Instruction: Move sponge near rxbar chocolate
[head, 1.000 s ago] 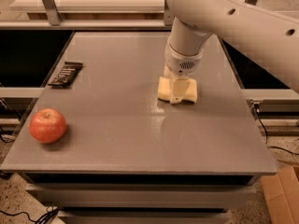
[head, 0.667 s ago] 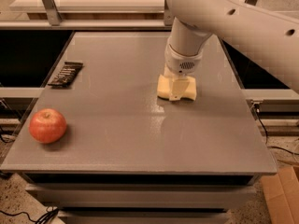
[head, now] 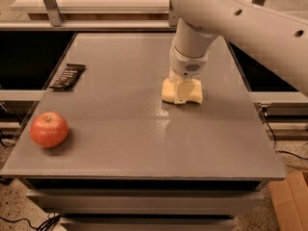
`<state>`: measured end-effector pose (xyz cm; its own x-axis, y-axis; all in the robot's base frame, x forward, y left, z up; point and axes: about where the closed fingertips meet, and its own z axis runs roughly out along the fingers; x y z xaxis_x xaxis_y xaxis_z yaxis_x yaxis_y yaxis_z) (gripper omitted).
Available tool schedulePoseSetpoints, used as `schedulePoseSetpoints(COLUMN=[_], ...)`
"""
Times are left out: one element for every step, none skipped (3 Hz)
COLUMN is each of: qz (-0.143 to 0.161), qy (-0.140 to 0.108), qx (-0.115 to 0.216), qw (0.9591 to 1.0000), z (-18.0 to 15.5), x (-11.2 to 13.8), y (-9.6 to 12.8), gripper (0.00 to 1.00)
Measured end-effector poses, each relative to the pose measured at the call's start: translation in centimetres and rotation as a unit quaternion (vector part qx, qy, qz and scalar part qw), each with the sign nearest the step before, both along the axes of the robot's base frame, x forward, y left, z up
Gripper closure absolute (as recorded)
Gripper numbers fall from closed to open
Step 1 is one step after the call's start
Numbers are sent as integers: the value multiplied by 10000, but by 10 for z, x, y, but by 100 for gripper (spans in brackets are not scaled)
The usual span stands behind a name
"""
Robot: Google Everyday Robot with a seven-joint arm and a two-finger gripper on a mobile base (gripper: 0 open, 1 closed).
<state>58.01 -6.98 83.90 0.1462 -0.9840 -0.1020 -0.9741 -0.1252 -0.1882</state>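
Observation:
The pale yellow sponge lies on the grey table, right of centre. My gripper comes straight down on it from the white arm. One finger presses into the sponge's near side and the other is hidden behind it, so the gripper is shut on the sponge. The sponge still rests on the table top. The rxbar chocolate, a flat dark bar with pale lines, lies at the table's left edge, well left of the sponge.
A red apple sits near the table's front left corner. A metal frame and shelf run along the back. A cardboard box stands on the floor at the lower right.
Almost nothing has moved. The gripper stays down on the sponge in the same spot, and the sponge, the bar and the apple have not shifted.

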Motion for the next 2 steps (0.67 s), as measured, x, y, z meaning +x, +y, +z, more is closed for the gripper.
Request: schedulePoseSetpoints(qz=[166,613], qy=[-86,-235], qx=[-52,-112], qw=[9998,9978], z=[7,22], x=[7,20], y=[11,41], gripper=[100,100])
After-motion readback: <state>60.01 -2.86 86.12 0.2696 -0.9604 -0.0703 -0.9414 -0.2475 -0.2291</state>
